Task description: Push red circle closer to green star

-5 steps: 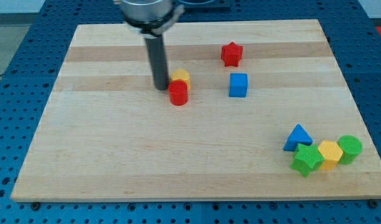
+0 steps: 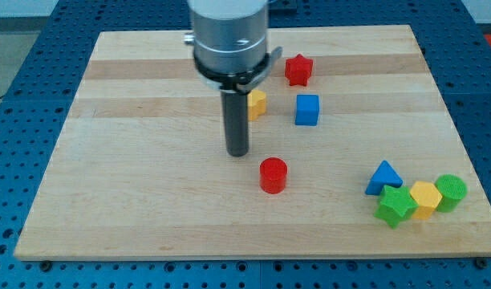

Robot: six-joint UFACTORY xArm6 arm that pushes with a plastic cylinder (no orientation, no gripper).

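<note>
My tip [image 2: 237, 153] just up-left of red circle [image 2: 273, 175], not touching.
Green star [image 2: 395, 206] well apart at the view's right; no jaws, bare rod.

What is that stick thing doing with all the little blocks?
I am a robot arm pushing the red circle across the wooden board toward the green star. My tip sits just up and to the view's left of the red circle, with a small gap between them. The green star waits near the view's bottom right, bunched with a blue triangle, a yellow block and a green circle. The red circle is not there yet.
</note>
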